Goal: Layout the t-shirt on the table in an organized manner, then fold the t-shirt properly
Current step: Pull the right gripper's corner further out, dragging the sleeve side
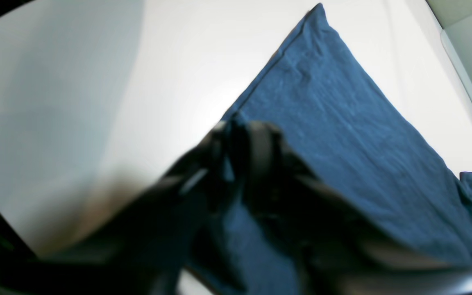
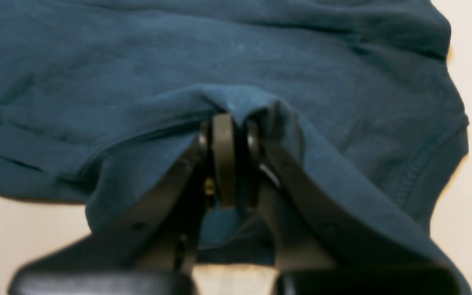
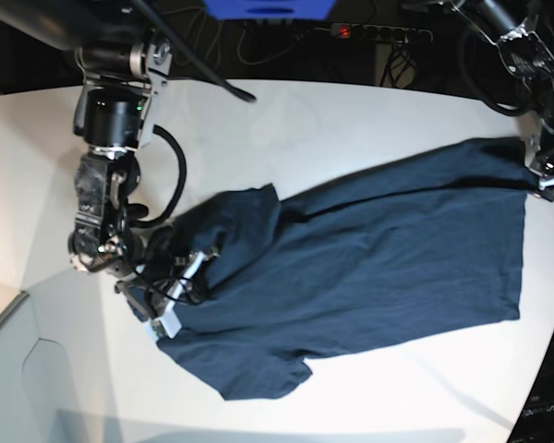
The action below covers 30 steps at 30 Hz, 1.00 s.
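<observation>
A: Where is the t-shirt [image 3: 369, 258] now?

B: It lies spread on the table [image 3: 351, 120], the navy blue one, going from the lower left to the upper right in the base view. The hem side is at the right, and the sleeves and shoulder part are at the left. One sleeve points down near the front edge of the table.

A: What does the right gripper [image 2: 230, 123] do?

B: In the right wrist view its fingers stand very near each other, and a ridge of navy cloth is pinched between them. The fabric rises into a small peak at the tips. The base view shows only that this gripper [image 3: 171, 277] sits at the shoulder end of the shirt; the grip itself is too small to see there.

A: And the left gripper [image 1: 240, 127]?

B: The left wrist view is blurred. Cloth passes between the dark fingers at the edge of the shirt, and the hem corner stretches away from them over the table [image 1: 158, 61]. If the fingers press the cloth or are already loose, I cannot tell. In the base view this gripper [image 3: 547, 180] is at the far right corner of the hem, partly cut by the picture edge.

A: Does one view show the whole shirt?

B: Only the base view does.
</observation>
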Motion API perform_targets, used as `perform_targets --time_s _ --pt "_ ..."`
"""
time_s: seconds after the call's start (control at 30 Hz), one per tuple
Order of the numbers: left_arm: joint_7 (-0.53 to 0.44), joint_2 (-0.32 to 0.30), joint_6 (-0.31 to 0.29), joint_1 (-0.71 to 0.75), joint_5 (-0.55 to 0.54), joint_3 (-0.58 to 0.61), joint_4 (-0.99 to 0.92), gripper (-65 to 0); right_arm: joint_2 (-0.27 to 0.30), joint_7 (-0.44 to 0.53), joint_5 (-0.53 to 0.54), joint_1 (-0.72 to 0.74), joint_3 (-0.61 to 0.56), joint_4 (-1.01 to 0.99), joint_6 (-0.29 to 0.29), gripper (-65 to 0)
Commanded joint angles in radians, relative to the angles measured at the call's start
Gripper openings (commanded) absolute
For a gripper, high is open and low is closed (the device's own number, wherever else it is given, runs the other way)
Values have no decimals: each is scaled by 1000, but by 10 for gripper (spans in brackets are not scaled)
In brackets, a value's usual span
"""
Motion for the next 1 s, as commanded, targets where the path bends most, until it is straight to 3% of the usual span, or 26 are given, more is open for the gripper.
perform_targets --time_s 0.0,0.1,0.23,0.43,0.7,0.97 --pt "-21 -16 -2 -9 -10 -1 16 -466 8 23 20 28 -1 17 -7 -550" --pt "-21 -16 -2 -8 -10 -1 17 -387 10 23 20 26 0 20 -7 -444" --pt "-20 -16 -2 0 -17 -4 28 -384 36 23 20 23 22 62 -7 -355" --pt "-26 -10 -5 41 -13 -4 -4 -379 43 29 20 -15 123 143 -7 -348" --pt "-27 -16 -7 41 -17 -4 -156 -379 129 34 20 20 144 -37 -7 -344" --pt "-27 -16 -7 33 -10 4 -162 -379 178 187 18 46 132 -172 -7 -344"
